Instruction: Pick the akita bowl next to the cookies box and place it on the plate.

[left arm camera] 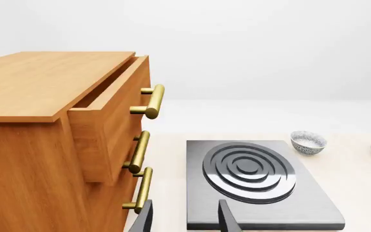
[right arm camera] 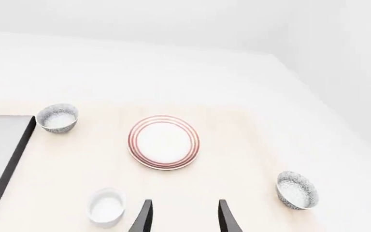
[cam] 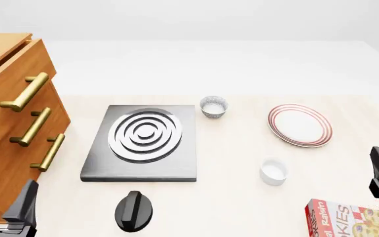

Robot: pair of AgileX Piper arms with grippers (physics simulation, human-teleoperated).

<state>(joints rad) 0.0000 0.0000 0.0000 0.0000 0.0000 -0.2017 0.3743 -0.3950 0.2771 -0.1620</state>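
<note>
Two speckled bowls show. The akita bowl (right arm camera: 296, 190) that lies toward the cookies box side sits right of the plate (right arm camera: 164, 141) in the right wrist view; the front view does not show it. Its lookalike (cam: 213, 106) stands by the stove's far right corner. The red-ringed plate (cam: 299, 125) lies on the right half of the table. The cookies box (cam: 351, 220) lies at the near right corner. My right gripper (right arm camera: 184, 217) is open and empty, short of the plate and left of the akita bowl. My left gripper (left arm camera: 185, 220) is open near the stove's front edge.
A grey stove burner (cam: 143, 140) with a black knob (cam: 134, 211) sits left of centre. A wooden drawer cabinet (cam: 12, 123) with brass handles fills the left side, its top drawer pulled out. A plain white cup (cam: 273, 171) stands between the plate and the cookies box.
</note>
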